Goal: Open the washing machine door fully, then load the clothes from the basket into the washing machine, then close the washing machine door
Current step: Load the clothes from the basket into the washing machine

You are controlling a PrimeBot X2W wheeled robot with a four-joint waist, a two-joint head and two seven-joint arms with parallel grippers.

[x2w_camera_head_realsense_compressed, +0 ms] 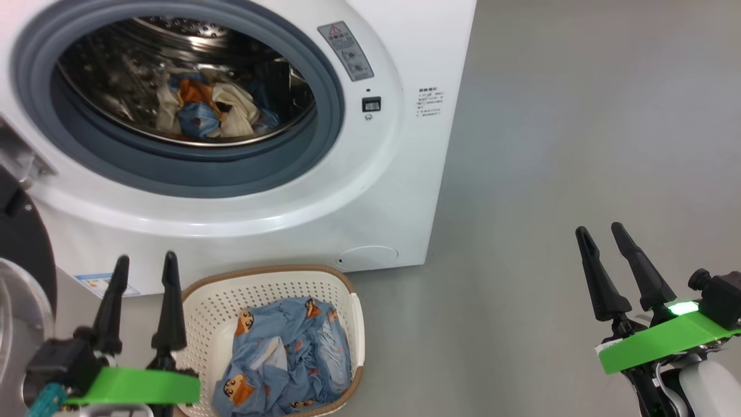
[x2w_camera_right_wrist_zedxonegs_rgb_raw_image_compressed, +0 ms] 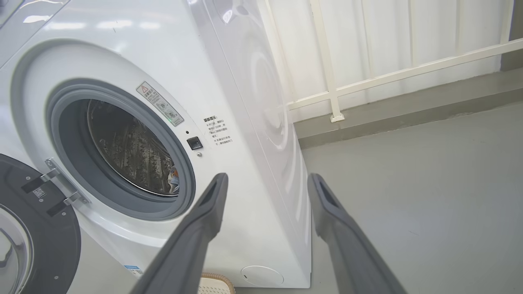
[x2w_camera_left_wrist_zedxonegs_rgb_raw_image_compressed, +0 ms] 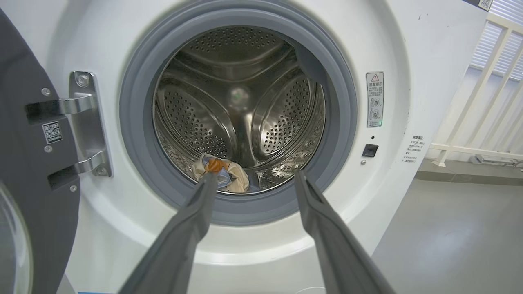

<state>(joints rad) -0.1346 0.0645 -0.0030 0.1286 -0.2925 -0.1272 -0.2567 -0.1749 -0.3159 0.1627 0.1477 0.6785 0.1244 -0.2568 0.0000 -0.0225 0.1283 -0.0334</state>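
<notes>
The white washing machine [x2w_camera_head_realsense_compressed: 370, 174] stands with its door [x2w_camera_head_realsense_compressed: 20, 249] swung wide to the left on its metal hinge [x2w_camera_left_wrist_zedxonegs_rgb_raw_image_compressed: 83, 122]. Blue and cream clothes [x2w_camera_head_realsense_compressed: 205, 110] lie low in the steel drum [x2w_camera_left_wrist_zedxonegs_rgb_raw_image_compressed: 241, 106]. On the floor in front sits the cream basket [x2w_camera_head_realsense_compressed: 263, 289], holding a light-blue garment [x2w_camera_head_realsense_compressed: 289, 359] with orange-brown faces. My left gripper [x2w_camera_head_realsense_compressed: 145, 266] is open and empty just left of the basket, pointing at the drum opening. My right gripper [x2w_camera_head_realsense_compressed: 599, 231] is open and empty over the floor to the right of the machine.
Grey floor [x2w_camera_head_realsense_compressed: 579, 145] stretches to the right of the machine. A white railing [x2w_camera_right_wrist_zedxonegs_rgb_raw_image_compressed: 335, 85] runs behind it along the wall. The open door's black rim [x2w_camera_right_wrist_zedxonegs_rgb_raw_image_compressed: 49, 245] and glass stand out at the lower left, close to my left arm.
</notes>
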